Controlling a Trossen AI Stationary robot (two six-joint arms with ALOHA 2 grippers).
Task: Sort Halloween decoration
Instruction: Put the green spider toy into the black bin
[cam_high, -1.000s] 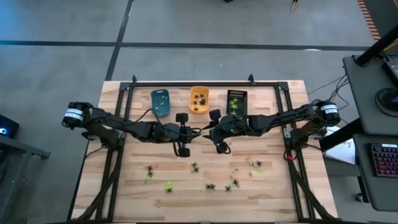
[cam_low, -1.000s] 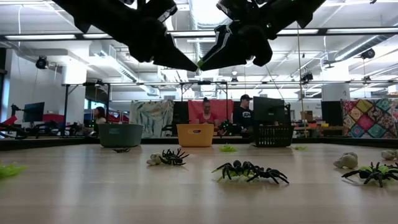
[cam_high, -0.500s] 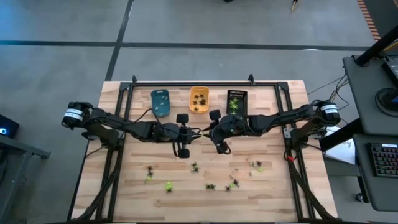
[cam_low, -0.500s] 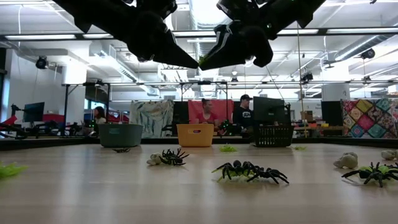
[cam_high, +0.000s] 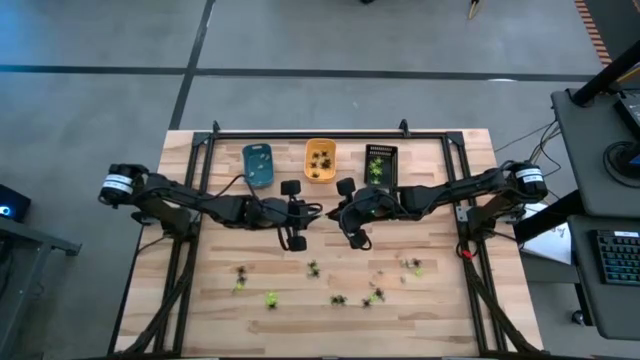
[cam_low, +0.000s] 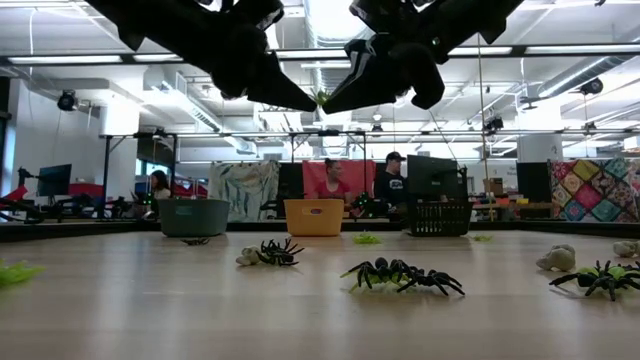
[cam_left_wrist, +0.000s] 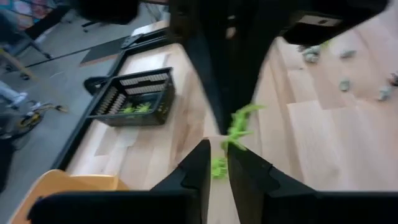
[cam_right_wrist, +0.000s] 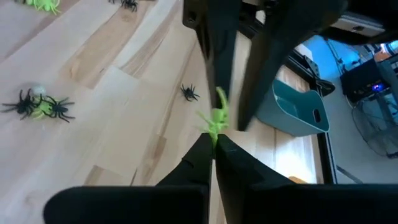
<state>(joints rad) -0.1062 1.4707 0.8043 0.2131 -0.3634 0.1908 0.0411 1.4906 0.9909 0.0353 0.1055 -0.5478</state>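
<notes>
One yellow-green spider (cam_low: 321, 98) of the Halloween decoration hangs high over the table's middle, between my two grippers, which meet tip to tip. My right gripper (cam_right_wrist: 213, 142) is shut on it. My left gripper (cam_left_wrist: 217, 155) stands slightly open, and the spider's other end (cam_left_wrist: 218, 167) sits in the gap between its fingers. Several more black and green spiders and some pale lumps (cam_high: 312, 267) lie on the near half of the table. The teal (cam_high: 258, 163), orange (cam_high: 320, 160) and black (cam_high: 380, 163) trays at the far edge hold a few spiders. My right gripper pinches one end of the green spider (cam_right_wrist: 216, 127) between its two fingertips. Its fingers slant down from the table's right. The spider is lifted clear, high above the wood. My left gripper's fingers flank the spider's other end; I cannot tell whether they touch it.
Black spiders (cam_low: 405, 273) and pale lumps (cam_low: 556, 258) lie close to the near edge. The table's metal frame (cam_high: 310, 132) runs behind the trays. Bare wood (cam_high: 230, 250) lies below and beside the two arms. People sit in the room beyond the table.
My right gripper has shut on the green spider, which stays where it was in the air between the two grippers. Neither arm has moved from its place.
</notes>
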